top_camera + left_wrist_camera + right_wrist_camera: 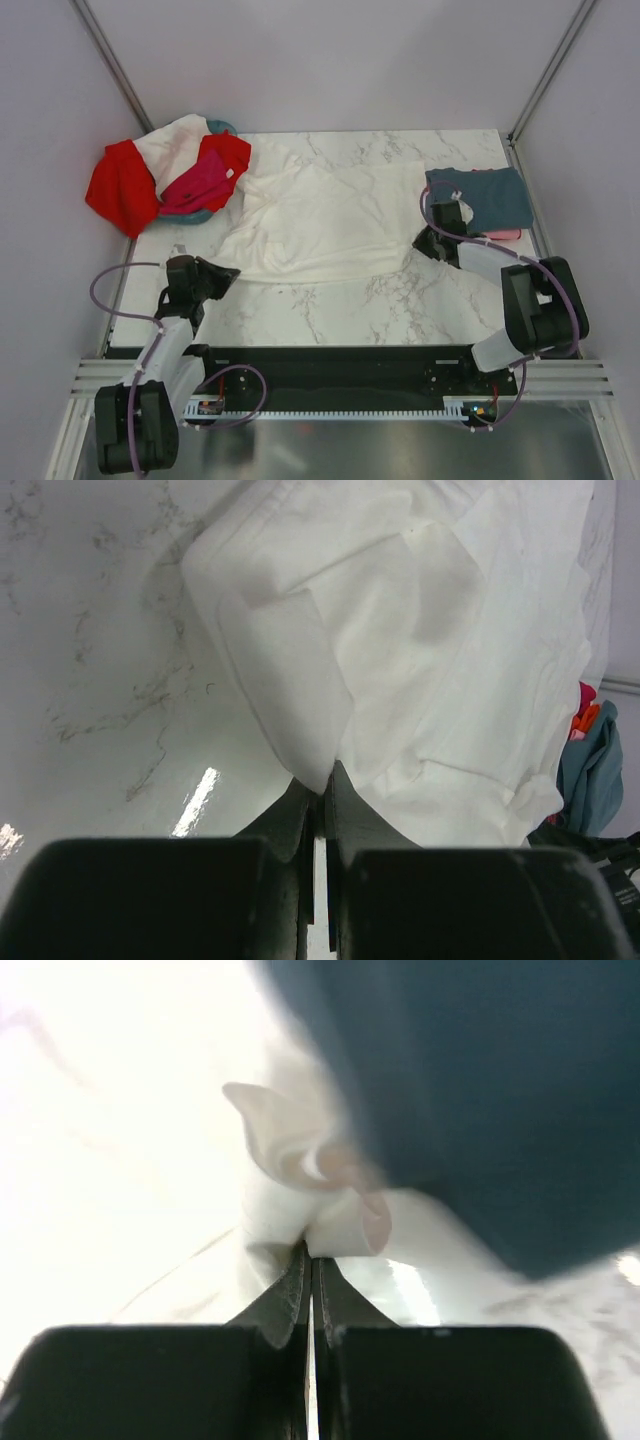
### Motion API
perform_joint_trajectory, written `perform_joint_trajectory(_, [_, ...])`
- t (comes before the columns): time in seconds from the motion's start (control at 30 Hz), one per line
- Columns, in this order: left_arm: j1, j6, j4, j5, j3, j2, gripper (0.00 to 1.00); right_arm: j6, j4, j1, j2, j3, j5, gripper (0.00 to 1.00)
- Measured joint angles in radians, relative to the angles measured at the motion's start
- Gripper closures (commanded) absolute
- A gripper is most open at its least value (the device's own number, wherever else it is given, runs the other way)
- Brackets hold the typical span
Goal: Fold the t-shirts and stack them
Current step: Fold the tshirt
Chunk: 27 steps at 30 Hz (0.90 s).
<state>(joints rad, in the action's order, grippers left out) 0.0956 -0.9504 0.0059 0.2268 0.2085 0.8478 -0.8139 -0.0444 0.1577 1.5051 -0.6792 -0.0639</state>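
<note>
Plainly, the white shirt [320,220] lay spread in the middle of the counter [380,300], its long axis running left to right. The left fingers [308,798] were pinched tight on its near-left corner and the right fingers [300,1272] were pinched tight on its right edge. Each arm thus held the end nearer to it, with the cloth stretching between them. A fold would probably carry those held edges across the shirt. At the far right, just beside the right fingers, a folded grey-blue shirt [490,195] sat on a coral shirt [505,235]. At the far left the basket [196,216] held a magenta shirt [200,180]. A red shirt [120,185] and a second white shirt [175,140] spilled over its rim.
</note>
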Motion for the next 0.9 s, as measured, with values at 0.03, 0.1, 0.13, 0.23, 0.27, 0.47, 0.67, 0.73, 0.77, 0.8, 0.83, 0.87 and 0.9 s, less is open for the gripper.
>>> perform_joint_trajectory(0.03, [-0.003,0.0,0.0,-0.007,0.002,0.007,0.98,0.009,-0.017,0.039,0.02,-0.039,-0.027,1.0])
perform_joint_trajectory(0.1, [-0.009,0.0,0.001,-0.015,0.008,0.02,0.98,0.027,-0.049,0.1,0.069,-0.122,-0.069,1.0])
perform_joint_trajectory(0.13, [-0.011,0.0,0.002,-0.017,0.011,0.025,0.98,0.034,-0.063,0.121,0.098,-0.166,-0.088,1.0])
perform_joint_trajectory(0.23, [-0.023,0.0,0.012,-0.026,0.021,0.045,0.98,0.045,-0.097,0.139,0.201,-0.28,-0.137,1.0])
perform_joint_trajectory(0.27, [-0.028,0.0,0.017,-0.03,0.023,0.052,0.98,0.048,-0.104,0.139,0.23,-0.303,-0.15,1.0])
perform_joint_trajectory(0.47, [-0.079,-0.003,0.05,-0.053,0.023,0.107,0.98,0.052,-0.131,0.108,0.355,-0.426,-0.188,1.0])
perform_joint_trajectory(0.67, [-0.212,-0.03,0.085,-0.105,0.051,0.172,0.98,0.055,-0.129,0.011,0.383,-0.461,-0.178,1.0])
perform_joint_trajectory(0.73, [-0.256,-0.041,0.106,-0.122,0.069,0.208,0.98,0.055,-0.129,-0.026,0.383,-0.46,-0.168,1.0])
perform_joint_trajectory(0.77, [-0.278,-0.048,0.116,-0.129,0.08,0.23,0.98,0.055,-0.129,-0.045,0.383,-0.459,-0.161,1.0])
perform_joint_trajectory(0.8, [-0.297,-0.055,0.126,-0.134,0.092,0.256,0.98,0.054,-0.126,-0.061,0.381,-0.456,-0.154,1.0])
perform_joint_trajectory(0.83, [-0.312,-0.06,0.132,-0.141,0.106,0.28,0.98,0.055,-0.125,-0.073,0.378,-0.452,-0.152,1.0])
perform_joint_trajectory(0.87, [-0.321,-0.064,0.135,-0.145,0.117,0.297,0.98,0.055,-0.124,-0.082,0.373,-0.447,-0.153,1.0])
perform_joint_trajectory(0.9, [-0.33,-0.069,0.139,-0.148,0.129,0.315,0.98,0.055,-0.124,-0.09,0.369,-0.441,-0.157,1.0])
